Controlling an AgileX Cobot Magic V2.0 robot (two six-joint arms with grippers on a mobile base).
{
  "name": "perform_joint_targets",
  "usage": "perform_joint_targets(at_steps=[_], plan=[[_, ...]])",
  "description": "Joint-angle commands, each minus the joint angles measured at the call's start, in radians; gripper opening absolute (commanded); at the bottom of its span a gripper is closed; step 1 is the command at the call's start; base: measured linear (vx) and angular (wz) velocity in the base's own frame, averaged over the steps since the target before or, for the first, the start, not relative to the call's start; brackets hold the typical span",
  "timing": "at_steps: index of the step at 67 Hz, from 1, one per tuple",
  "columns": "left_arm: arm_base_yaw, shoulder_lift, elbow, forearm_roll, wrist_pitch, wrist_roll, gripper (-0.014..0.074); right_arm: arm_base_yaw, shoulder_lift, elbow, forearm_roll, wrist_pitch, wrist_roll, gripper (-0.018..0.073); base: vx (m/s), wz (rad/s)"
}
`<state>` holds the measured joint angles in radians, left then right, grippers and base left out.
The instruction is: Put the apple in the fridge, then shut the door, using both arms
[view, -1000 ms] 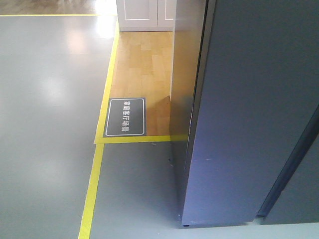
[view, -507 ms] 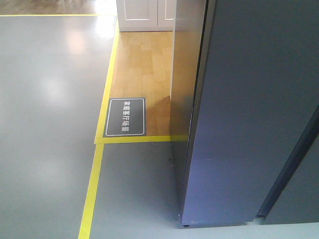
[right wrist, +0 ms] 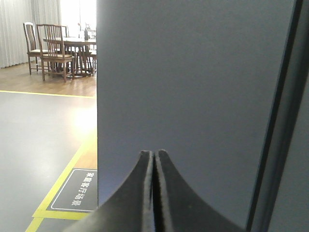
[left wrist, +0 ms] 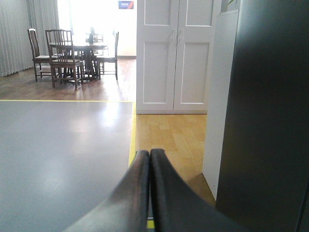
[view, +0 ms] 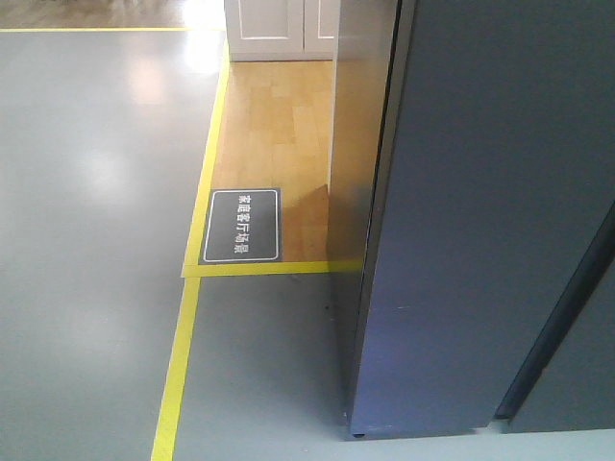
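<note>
Right claw lowered and turned; fridge (view: 480, 211) dark grey (ext. only).

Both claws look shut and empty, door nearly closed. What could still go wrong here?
1. The door appears not quite flush; a dark gap runs along its right edge, so it might not be sealed.
2. The right claw sits close to the panel; pushing further risks scraping it.
3. No apple is visible; placement can't be confirmed.

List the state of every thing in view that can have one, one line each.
Fridge door: shut or nearly so; only its dark outer face shows.
Left end effector: shut, empty.
Right end effector: shut, empty, pointed at the door.
White cupboard doors: shut.
Apple: not visible.
</note>
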<state>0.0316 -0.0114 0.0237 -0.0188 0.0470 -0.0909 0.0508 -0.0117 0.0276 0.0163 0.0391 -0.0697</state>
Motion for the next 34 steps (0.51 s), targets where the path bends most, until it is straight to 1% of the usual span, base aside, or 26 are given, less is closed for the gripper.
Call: perform_joint_targets(at_steps=[1, 25, 34], plan=[[0.001, -0.015, -0.017, -0.004, -0.080, -0.008, -0.0006, -0.004, -0.013, -0.002, -0.003, -0.071, -0.007, -0.0003, 0.00, 0.00], [0.001, -0.015, -0.017, -0.004, -0.080, -0.008, -0.0006, -0.004, -0.013, -0.002, -0.003, -0.071, -0.007, -0.0003, 0.00, 0.00], [0.001, -0.015, -0.017, -0.004, -0.080, -0.008, -0.0006, -0.003, -0.013, -0.002, -0.002, -0.069, 0.010, -0.0003, 0.00, 0.00]])
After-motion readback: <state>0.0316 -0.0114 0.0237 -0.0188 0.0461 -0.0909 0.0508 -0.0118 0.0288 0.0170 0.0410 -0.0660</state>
